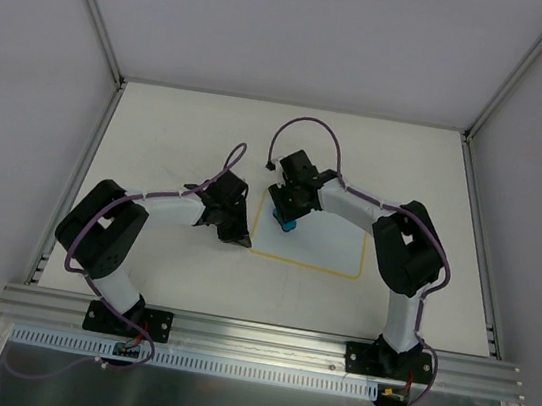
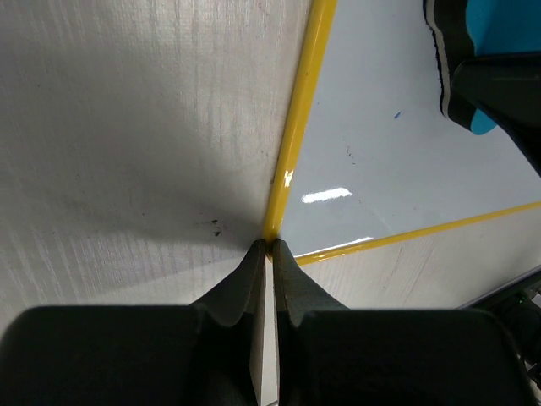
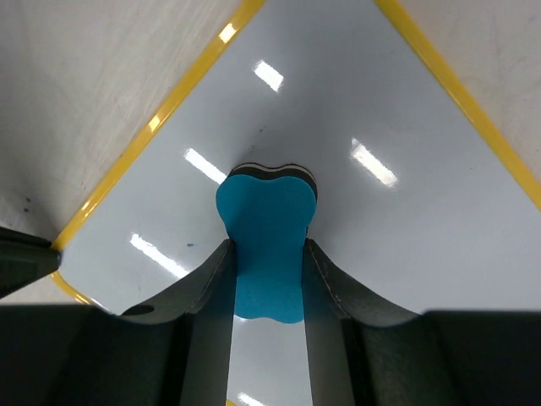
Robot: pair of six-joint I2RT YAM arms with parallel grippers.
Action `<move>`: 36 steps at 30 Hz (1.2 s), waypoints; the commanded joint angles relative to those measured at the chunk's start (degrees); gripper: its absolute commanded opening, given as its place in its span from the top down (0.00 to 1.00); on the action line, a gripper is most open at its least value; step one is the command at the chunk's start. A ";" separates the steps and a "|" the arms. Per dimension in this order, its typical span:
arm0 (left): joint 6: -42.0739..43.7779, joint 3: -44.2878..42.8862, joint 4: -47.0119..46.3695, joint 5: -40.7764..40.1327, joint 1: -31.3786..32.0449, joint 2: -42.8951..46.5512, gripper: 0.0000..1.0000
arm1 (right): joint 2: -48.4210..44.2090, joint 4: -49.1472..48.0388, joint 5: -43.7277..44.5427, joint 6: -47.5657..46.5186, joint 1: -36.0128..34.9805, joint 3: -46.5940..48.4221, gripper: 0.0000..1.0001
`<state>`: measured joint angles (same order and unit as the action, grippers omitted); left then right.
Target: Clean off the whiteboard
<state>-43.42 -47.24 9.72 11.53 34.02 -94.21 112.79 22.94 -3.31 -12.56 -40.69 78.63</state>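
The whiteboard (image 1: 321,242) lies flat on the table, white with a thin yellow border. It looks almost clean, with a tiny blue speck (image 2: 397,113) on it. My right gripper (image 1: 287,217) is over its far-left part, shut on a bright-blue eraser (image 3: 266,211) whose dark felt end touches the board (image 3: 406,228). My left gripper (image 1: 237,236) is shut, its tips (image 2: 269,247) pressed at the board's near-left corner on the yellow border (image 2: 296,127). The eraser also shows in the left wrist view (image 2: 494,25).
The beige table (image 1: 179,140) is walled by grey panels with aluminium posts (image 1: 95,7). A metal rail (image 1: 262,338) runs along the near edge with both arm bases. Purple cables (image 1: 308,122) loop above the arms.
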 commanded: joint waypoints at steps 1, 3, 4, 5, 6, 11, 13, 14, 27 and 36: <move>3.69 1.72 7.95 -5.55 -0.80 -3.17 1.00 | -2.23 3.96 -4.33 -6.34 -1.32 -1.81 0.91; 3.61 1.72 8.04 -5.64 -0.97 -3.26 1.00 | -2.14 4.57 -4.77 -7.04 -1.67 -1.73 0.91; 3.60 1.72 7.95 -5.64 -1.06 -3.34 1.00 | -1.96 5.01 -4.77 -7.91 -1.85 -1.38 0.91; 3.69 1.72 8.04 -5.55 -1.06 -3.34 1.00 | -1.61 6.49 -4.77 -8.27 -2.03 -0.50 0.91; 3.52 1.72 8.04 -5.55 -0.97 -3.43 1.00 | -1.00 7.29 -4.60 -8.62 -2.55 0.03 0.91; 3.17 1.72 8.04 -5.73 -1.15 -3.52 1.00 | -0.03 8.53 -3.80 -8.72 -3.96 0.91 0.91; 3.08 1.72 7.95 -5.73 -1.15 -3.43 1.00 | 0.15 8.70 -3.90 -8.36 -4.31 1.09 0.92; 3.08 1.72 7.95 -5.73 -1.15 -3.35 1.00 | 0.23 9.05 -3.81 -8.36 -4.57 1.09 0.92; 2.55 1.98 8.04 -6.08 -1.68 -3.17 1.00 | -1.87 12.48 -2.75 -7.40 -6.24 -0.49 0.94; 2.55 1.98 7.95 -6.26 -2.64 -2.90 1.00 | -4.86 16.26 -3.54 -5.38 -6.95 -3.21 0.96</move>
<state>-43.29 -47.51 10.55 12.62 32.64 -94.48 110.69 32.53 -5.69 -19.22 -47.13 77.56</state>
